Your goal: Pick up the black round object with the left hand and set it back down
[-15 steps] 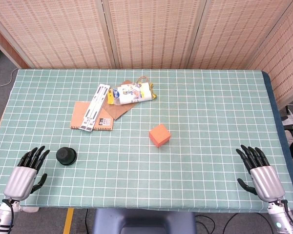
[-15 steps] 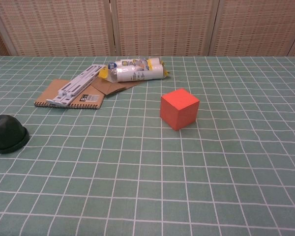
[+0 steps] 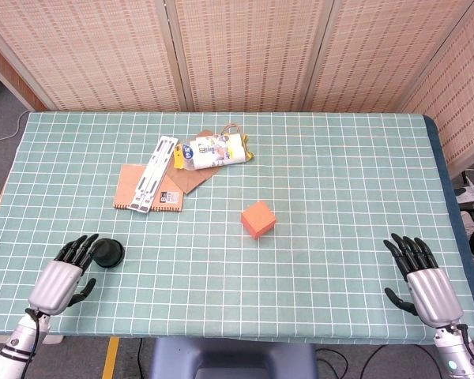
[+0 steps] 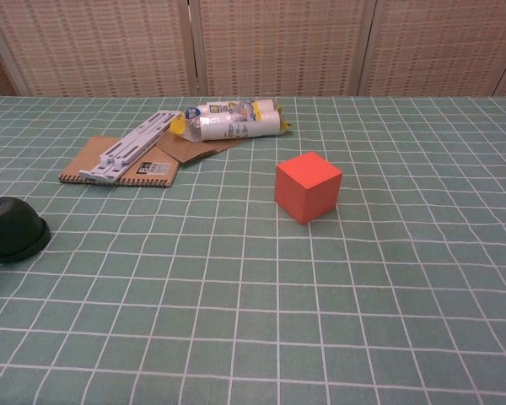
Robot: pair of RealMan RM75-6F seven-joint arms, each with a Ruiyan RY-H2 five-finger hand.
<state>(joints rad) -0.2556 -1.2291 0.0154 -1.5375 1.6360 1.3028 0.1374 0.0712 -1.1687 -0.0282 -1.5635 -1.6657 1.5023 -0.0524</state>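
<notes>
The black round object (image 3: 108,251) (image 4: 13,229) sits on the checked cloth near the table's front left. My left hand (image 3: 63,277) hovers just left of it and a little nearer the front edge, fingers spread, with its fingertips (image 3: 85,242) right beside the object's left rim. It holds nothing. Whether the fingertips touch the object I cannot tell. My right hand (image 3: 419,276) hovers over the front right of the table, fingers apart and empty. The chest view shows the object but no clear part of either hand.
An orange cube (image 3: 258,219) (image 4: 308,186) stands mid-table. At the back left lie a brown notebook (image 3: 144,190), a white plastic rack (image 3: 156,173) and a white printed packet (image 3: 216,151) (image 4: 236,121). The green checked cloth (image 3: 340,197) covers the table.
My left hand has moved right and forward, closing the gap to the black round object. The right hand has barely shifted. The object has not moved.
</notes>
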